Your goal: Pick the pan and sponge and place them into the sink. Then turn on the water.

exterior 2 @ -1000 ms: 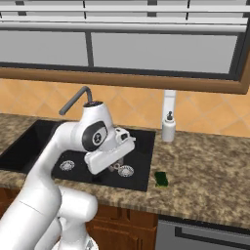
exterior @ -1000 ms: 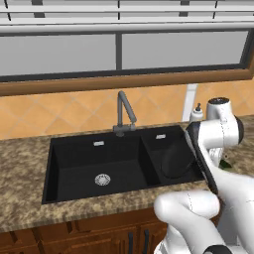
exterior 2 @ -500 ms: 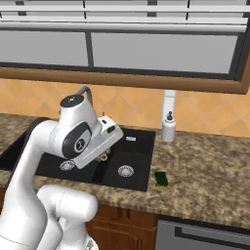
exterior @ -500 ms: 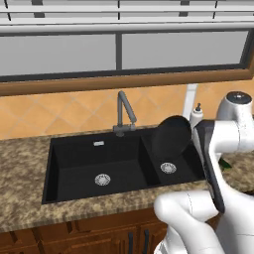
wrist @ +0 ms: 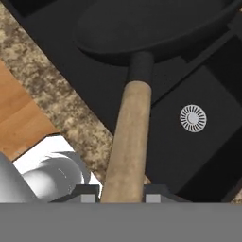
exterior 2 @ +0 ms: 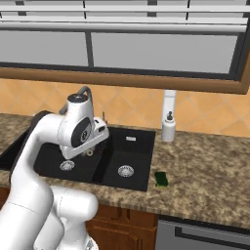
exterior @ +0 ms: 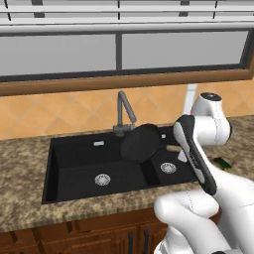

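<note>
The dark fingers (wrist: pixel 90 194) clamp the light-brown handle of the round black frying pan (exterior: pixel 141 143), held tilted above the black double-bowl sink (exterior: pixel 79 168) — the carrying step; next comes lowering and release.

Both base views look forward and down from behind the arm, sharing the sink (exterior: pixel 99 163); the hand view looks close along the pan (wrist: pixel 142 28) handle.
</note>
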